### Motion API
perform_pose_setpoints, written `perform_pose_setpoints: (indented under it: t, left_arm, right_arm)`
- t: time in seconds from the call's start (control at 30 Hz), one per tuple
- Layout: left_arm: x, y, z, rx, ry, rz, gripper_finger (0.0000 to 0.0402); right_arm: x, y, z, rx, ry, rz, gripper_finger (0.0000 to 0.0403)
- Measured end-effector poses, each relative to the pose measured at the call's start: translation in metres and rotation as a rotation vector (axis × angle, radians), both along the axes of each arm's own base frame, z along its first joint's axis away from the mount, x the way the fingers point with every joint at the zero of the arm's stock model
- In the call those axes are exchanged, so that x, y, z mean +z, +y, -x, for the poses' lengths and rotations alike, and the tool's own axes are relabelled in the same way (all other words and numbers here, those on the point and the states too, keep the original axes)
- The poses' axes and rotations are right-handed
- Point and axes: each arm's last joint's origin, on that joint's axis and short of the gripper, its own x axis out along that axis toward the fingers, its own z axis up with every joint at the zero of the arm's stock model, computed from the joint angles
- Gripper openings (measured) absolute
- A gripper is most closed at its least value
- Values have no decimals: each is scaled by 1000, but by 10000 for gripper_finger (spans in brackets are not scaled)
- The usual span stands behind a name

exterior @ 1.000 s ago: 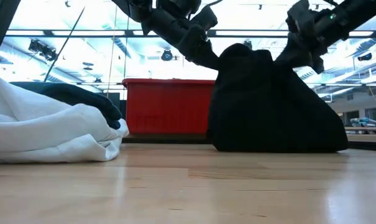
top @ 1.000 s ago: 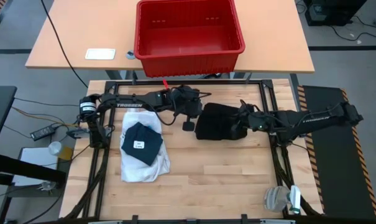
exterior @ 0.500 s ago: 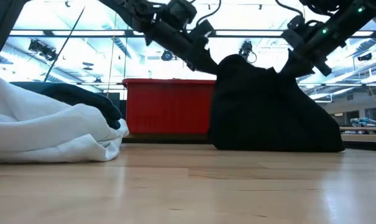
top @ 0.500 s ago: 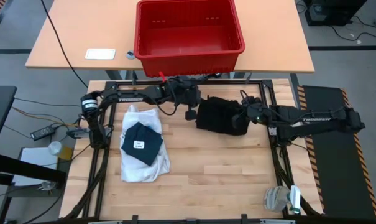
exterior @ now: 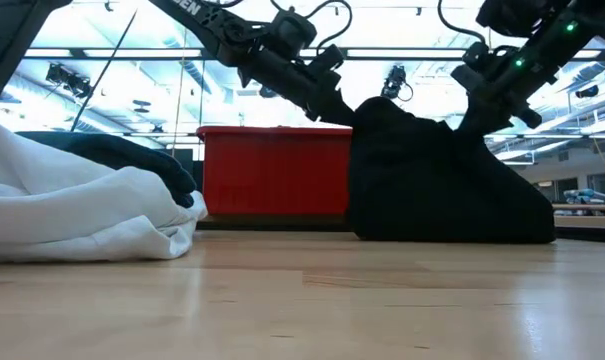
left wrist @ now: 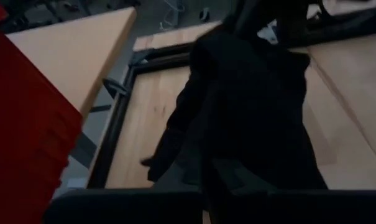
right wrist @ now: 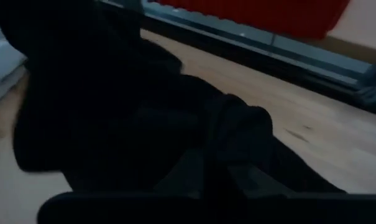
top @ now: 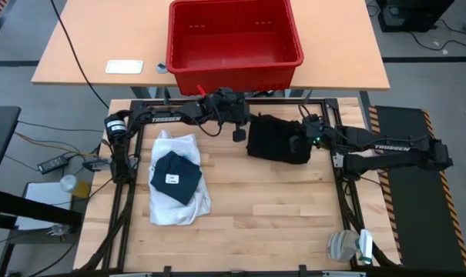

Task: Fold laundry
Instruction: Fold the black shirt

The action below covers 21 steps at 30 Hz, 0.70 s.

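While your top-down camera flattens the black garment (top: 277,139) into a dark lump at the bench's (top: 279,215) far edge near the red crate (top: 234,35), the low view shows it lifted into a tent, pinched at two top corners with its bottom resting on the wood. Your left claw (top: 243,125) is clamped on its left corner and your right claw (top: 300,141) on its right corner, both arms stretched inward toward each other. The white shirt (top: 179,201) with a dark folded piece (top: 176,176) on top sits well apart, on the left.
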Motion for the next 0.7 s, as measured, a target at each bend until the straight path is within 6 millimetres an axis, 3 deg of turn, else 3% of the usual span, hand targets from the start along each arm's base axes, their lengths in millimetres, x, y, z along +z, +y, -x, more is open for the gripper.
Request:
perform_pose_setpoints:
  t: [0.2,0.47,0.7]
  left_arm:
    - [4,15,-3,-2,-39,-47,0]
    - [-14,37,-33,17,-28,-195,0]
    - [-18,64,-54,94,-42,-235,15]
  right_arm:
    - [-1,-9,6,-104,32,24,23]
    - [-4,-18,13,-228,18,-16,23]
    - [-11,-19,21,-337,68,-48,37]
